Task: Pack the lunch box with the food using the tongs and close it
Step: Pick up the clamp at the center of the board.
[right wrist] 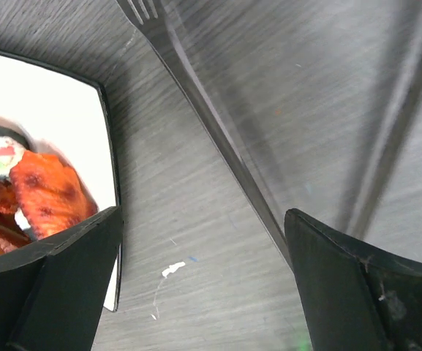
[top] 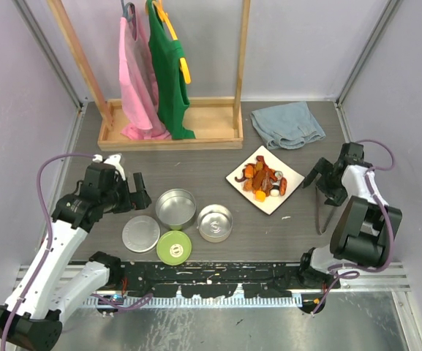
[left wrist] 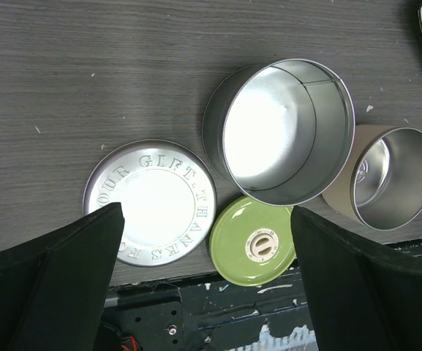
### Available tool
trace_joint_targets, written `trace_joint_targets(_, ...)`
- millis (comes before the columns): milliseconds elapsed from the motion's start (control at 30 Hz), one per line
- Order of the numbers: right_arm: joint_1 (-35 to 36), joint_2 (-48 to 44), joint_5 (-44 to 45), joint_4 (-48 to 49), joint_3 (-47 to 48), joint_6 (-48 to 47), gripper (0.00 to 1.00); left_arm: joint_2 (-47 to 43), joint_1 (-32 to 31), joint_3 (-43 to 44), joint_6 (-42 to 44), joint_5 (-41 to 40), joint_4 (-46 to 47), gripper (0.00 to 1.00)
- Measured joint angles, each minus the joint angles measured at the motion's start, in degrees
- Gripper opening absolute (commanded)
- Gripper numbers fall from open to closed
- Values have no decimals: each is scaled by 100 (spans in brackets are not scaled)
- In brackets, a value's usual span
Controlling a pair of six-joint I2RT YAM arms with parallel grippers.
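Lunch box (top: 175, 210) open, right claw (right wrist: 202, 219) near tongs (right wrist: 194, 95)

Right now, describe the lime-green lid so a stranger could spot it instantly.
Start at the white plate of food and look left to the larger tin. On its near side, between the flat steel lid and the smaller tin, lies the lime-green lid. It alone is coloured, with a pale disc at its centre.
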Motion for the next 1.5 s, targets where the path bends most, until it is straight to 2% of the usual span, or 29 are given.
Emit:
trace_joint_targets(100, 0, -459, 361, -245, 24, 72, 100, -28, 0, -17, 7, -2, 2, 98)
trace_joint_targets(200, 0, -920, 1123, -435, 101, 210, 100, -66, 0, -52, 9, -31, 7, 98)
trace_joint_targets(333, -68, -1051, 1742, -459, 81, 339, 100, -118, 4, -103, 7, -107, 4, 98)
trace_joint_targets(600, -160, -105, 1252, -114, -343, 326, 100, -317, 7, -111, 4, -214, 4, 98)
trace_joint_targets(900, -160, -105, 66, 188, -522, 251, 98, -350, 11, -114, 4, -254, 4, 98)
trace_joint_targets(1167, -157, -468, 389, -101, -533, 258, 91, -321, 11, -151, 4, -264, 7, 98)
trace_joint_targets(1500, 15, 1062, 647, -667, 610, -15, 88, -313, 11, -155, 4, -264, 9, 98)
